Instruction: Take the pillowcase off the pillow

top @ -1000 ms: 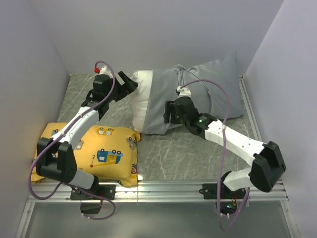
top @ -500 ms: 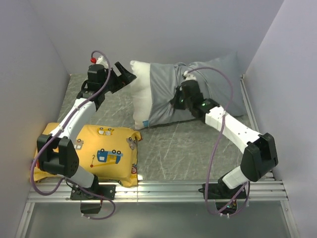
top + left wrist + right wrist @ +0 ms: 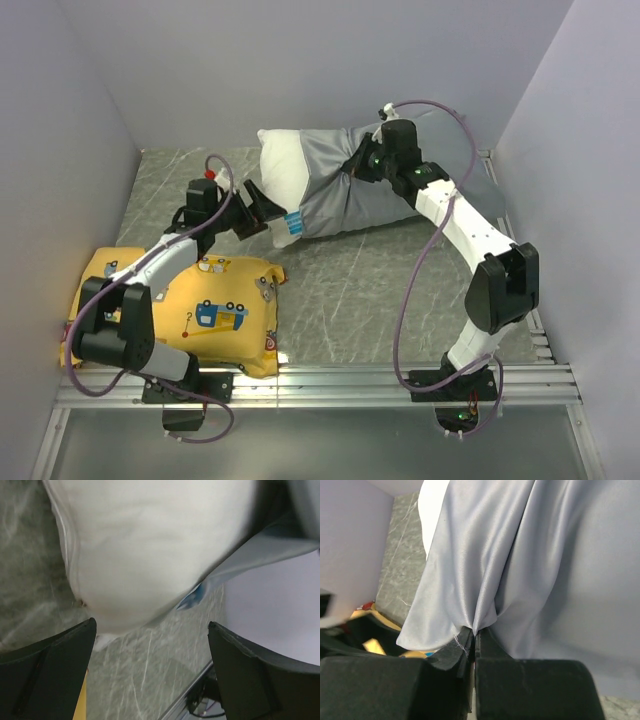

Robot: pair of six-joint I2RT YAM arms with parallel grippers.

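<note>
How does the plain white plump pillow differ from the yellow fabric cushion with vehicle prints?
The plain white plump pillow is mostly inside a wrinkled grey fabric pillowcase; the yellow printed cushion lies bare. The pillow is at the far side of the table, the cushion at the near left corner. The right gripper pinches the pillow's cover; no gripper touches the cushion. Both are soft and rectangular.

In the top view most of the pillow (image 3: 278,170) lies hidden inside the pillowcase (image 3: 345,205); only its left end shows. The right gripper's (image 3: 359,166) fingertips are lost in a grey fold. The left wrist view is blurred: the pillow runs off the top edge, and the blue tag (image 3: 192,597) cannot be read. The left arm (image 3: 165,255) covers part of the cushion (image 3: 225,310).
</note>
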